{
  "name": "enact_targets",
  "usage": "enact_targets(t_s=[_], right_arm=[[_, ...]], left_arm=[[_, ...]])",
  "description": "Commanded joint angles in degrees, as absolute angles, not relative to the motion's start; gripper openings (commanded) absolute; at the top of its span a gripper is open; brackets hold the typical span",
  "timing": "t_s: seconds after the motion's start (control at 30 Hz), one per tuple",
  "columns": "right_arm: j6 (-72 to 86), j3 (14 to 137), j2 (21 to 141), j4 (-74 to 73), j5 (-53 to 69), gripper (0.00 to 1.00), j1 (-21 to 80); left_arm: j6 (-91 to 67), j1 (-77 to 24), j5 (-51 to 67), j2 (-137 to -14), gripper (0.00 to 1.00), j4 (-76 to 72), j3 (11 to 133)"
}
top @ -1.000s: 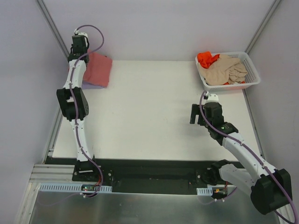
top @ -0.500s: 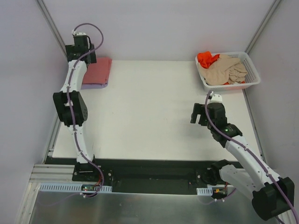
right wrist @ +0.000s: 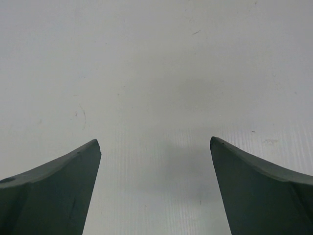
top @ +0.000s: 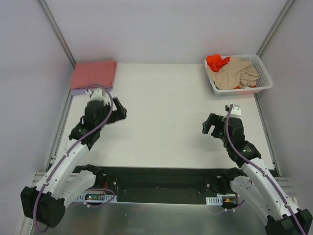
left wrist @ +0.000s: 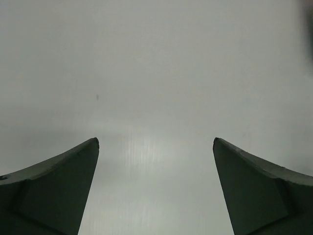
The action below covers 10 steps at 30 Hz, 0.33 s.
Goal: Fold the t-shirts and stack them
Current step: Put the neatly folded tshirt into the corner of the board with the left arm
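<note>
Between shirts: rose-red tee (top: 94,73) lies folded at the far-left corner of the table (top: 161,107), beige tee (top: 234,73) and orange tee (top: 216,60) sit crumpled in the basket (top: 264,74), left gripper (left wrist: 155,140) and right gripper (right wrist: 154,140) hang spread and empty; next likely a basket reach.

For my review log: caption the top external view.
Both open, left gripper and right gripper hover over table; folded rose-red tee far left, beige tee, orange tee in basket.
</note>
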State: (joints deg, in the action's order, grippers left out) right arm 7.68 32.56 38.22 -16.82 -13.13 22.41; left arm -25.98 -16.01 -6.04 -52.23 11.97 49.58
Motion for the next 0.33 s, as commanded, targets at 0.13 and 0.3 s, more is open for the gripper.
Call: enact_targets(t_s=[0.13,0.3], right_arm=[[9.49,22.78,29.98,-10.48,-16.44,0.96,22.15],[9.67,19.16,25.67,-7.11,-14.85,0.96,22.24]], left_arm=[[-31.56,-19.78,-12.46,-31.74,0.99,11.59,25.93],[-31.38,-19.78,-13.45,-28.48,0.99,12.74,26.54]])
